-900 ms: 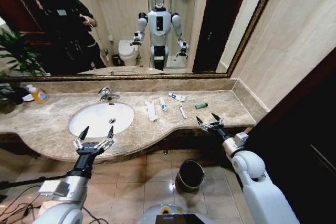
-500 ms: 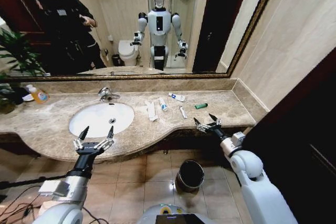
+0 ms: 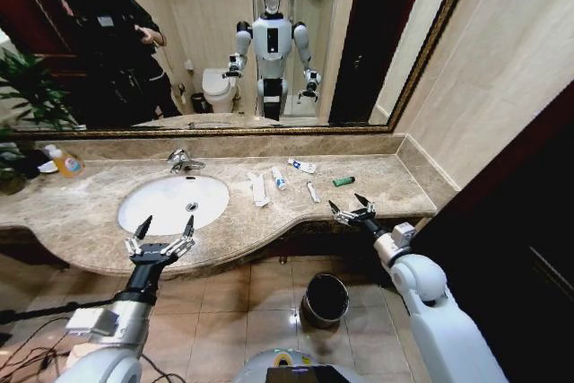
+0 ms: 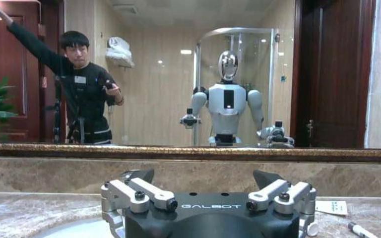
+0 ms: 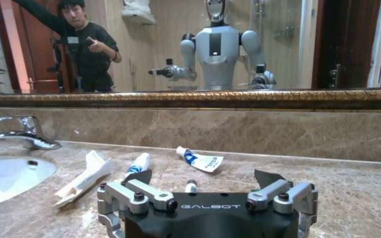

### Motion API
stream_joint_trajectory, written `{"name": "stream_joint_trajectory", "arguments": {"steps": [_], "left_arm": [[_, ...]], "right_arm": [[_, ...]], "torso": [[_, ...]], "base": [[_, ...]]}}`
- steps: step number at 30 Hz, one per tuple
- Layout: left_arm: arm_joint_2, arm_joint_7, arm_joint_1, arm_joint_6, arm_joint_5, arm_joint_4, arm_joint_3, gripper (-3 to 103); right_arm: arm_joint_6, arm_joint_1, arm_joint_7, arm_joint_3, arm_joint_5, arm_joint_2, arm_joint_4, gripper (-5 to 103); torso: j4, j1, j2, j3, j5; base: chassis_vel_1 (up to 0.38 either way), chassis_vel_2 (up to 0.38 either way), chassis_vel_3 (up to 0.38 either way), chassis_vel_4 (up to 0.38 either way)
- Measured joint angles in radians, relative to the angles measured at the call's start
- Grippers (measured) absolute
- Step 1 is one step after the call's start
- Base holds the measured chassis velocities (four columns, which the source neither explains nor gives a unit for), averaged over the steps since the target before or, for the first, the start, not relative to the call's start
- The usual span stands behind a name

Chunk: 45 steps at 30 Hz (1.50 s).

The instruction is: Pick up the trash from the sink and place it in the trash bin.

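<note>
The right gripper (image 3: 352,211) is spread wide, its two dark fingers apart and holding nothing. It hovers at the front edge of the beige counter (image 3: 377,181), right of centre in the head view, with the white forearm running up from the lower right corner. The left gripper (image 3: 161,236) is likewise splayed and empty, poised at the counter's front lip in the lower left, just below the sink (image 3: 172,203).

The trash lies on the counter, not in the basin, in a loose cluster at centre frame: a folded white packet (image 3: 258,189), a small white tube with blue marks (image 3: 279,178), a flat white and blue sachet (image 3: 302,166), a thin white stick (image 3: 312,191) and a green piece (image 3: 343,181). The stick and the green piece lie nearest the right gripper, apart from it.

The trash bin (image 3: 325,300) stands on the tiled floor, low in the frame, below the right gripper.
</note>
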Motion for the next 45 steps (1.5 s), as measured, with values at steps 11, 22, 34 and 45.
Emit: {"name": "stream_joint_trajectory", "arguments": {"steps": [11,22,34,45], "left_arm": [[0.000,0.000,0.000,0.000,0.000,0.000,0.000,100],[0.000,0.000,0.000,0.000,0.000,0.000,0.000,100],[0.000,0.000,0.000,0.000,0.000,0.000,0.000,100],[0.000,0.000,0.000,0.000,0.000,0.000,0.000,100]], "right_arm": [[-0.031,0.055,0.050,-0.045,-0.017,0.002,-0.032,100],[-0.055,0.216,0.114,-0.164,-0.021,-0.004,-0.163,100],[-0.110,0.401,0.143,-0.318,0.013,0.020,-0.377,100],[-0.239,0.536,0.245,-0.366,0.117,0.039,-0.480,100]], "torso": [[-0.0001,0.000,0.000,0.000,0.0000],[0.0001,0.000,0.000,0.000,0.0000],[0.0000,0.000,0.000,0.000,-0.0001],[0.0000,0.000,0.000,0.000,0.0000]], "base": [[0.000,0.000,0.000,0.000],[0.000,0.000,0.000,0.000],[0.000,0.000,0.000,0.000],[0.000,0.000,0.000,0.000]]}}
